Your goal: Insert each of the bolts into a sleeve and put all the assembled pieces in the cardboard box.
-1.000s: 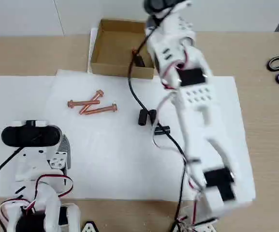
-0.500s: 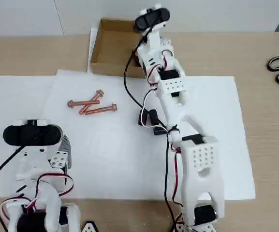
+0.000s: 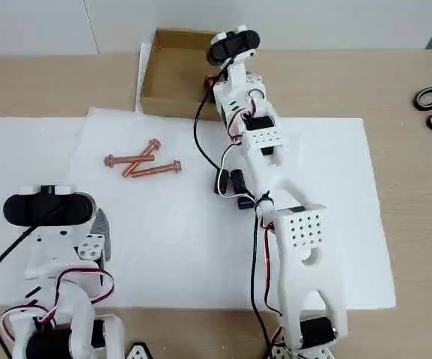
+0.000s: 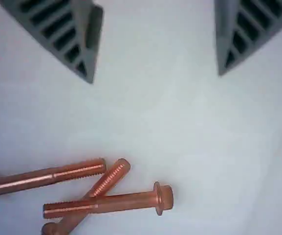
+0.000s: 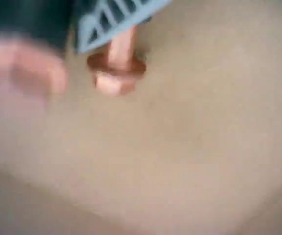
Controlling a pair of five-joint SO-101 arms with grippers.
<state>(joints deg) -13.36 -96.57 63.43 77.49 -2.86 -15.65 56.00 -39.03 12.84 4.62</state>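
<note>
- The right arm (image 3: 264, 138) reaches over the cardboard box (image 3: 172, 71). The right jaws are closed on a copper bolt (image 5: 116, 73) by the black sleeve on it, with the head hanging over the box floor.
- Step in hand, as we judge it: release into the box. We advise lowering close to the floor and staying inside the near wall. Opening fully there should keep the piece from bouncing out.
- The left jaws hang wide apart and hold nothing, above 3 loose bolts (image 4: 106, 201) on the white sheet (image 3: 163, 239).
- Black sleeves (image 3: 227, 182) lie just beside the right arm, so any retreat should avoid sweeping them.
</note>
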